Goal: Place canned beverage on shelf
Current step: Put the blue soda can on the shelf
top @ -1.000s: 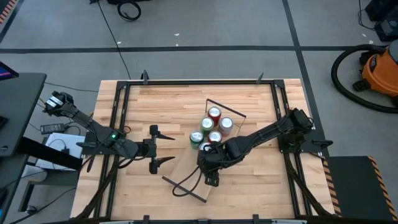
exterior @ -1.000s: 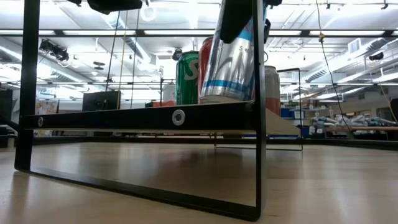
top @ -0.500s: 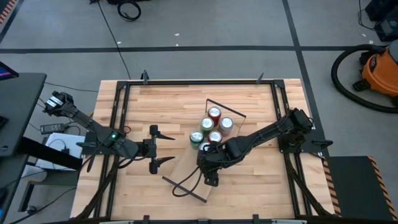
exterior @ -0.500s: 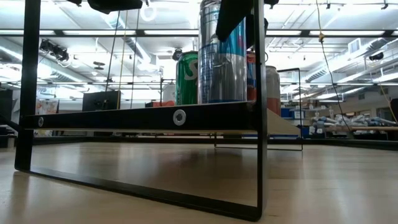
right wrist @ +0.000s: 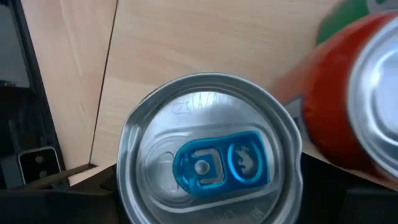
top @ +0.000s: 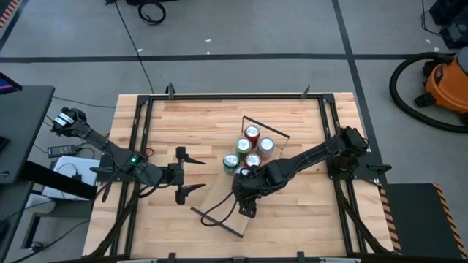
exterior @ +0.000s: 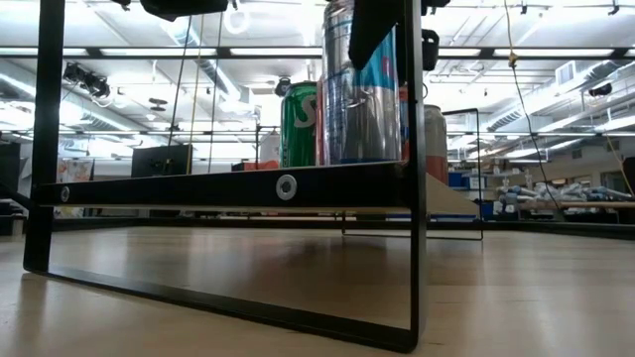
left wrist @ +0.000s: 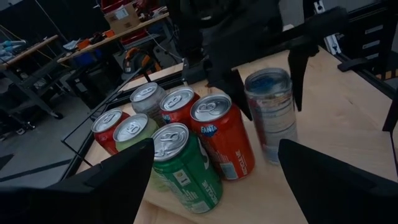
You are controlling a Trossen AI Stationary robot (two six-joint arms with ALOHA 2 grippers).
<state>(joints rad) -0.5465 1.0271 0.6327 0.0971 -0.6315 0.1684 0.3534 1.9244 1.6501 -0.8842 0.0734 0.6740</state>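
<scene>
Silver-blue can (left wrist: 272, 112): upright on shelf (left wrist: 323, 162), just beside the red Fanta can (left wrist: 222, 138). Right gripper (left wrist: 264, 74): straddling it from above, fingers parted. Advice: lift straight up, avoiding neighbours. Left gripper (top: 182, 174): parted, waiting well apart.

Orange vacuum (top: 447, 82) seen on grey floor beside the counter (top: 190, 120), black cable (top: 152, 12) coiled beyond it

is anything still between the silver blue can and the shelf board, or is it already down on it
Nothing visible stands between them. The silver-blue can stands upright on the shelf, beside the red Fanta can. The right gripper sits over the can, its fingers flanking it.
</scene>
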